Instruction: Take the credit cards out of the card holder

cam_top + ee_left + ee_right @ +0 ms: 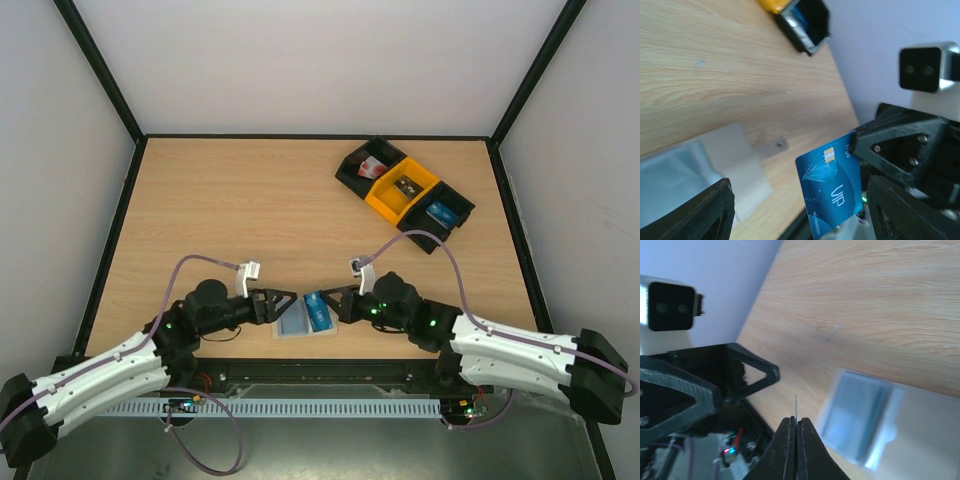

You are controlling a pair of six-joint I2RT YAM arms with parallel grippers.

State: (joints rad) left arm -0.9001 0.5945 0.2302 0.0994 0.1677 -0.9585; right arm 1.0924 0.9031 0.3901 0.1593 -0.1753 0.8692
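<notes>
At left, the left pincer (278, 302) hangs spread wide and empty just beside the card holder (293, 327), which lies flat near the worktop's (250, 200) front edge. At centre, a blue credit card (832, 185) (marked VIP) is clenched by one edge in the right pincer (796, 422), clear of the sleeve. A clean finish likely means lifting the card higher before swinging right toward the bins (382, 203). The surface is pale wood grain, and the walls are plain white.
</notes>
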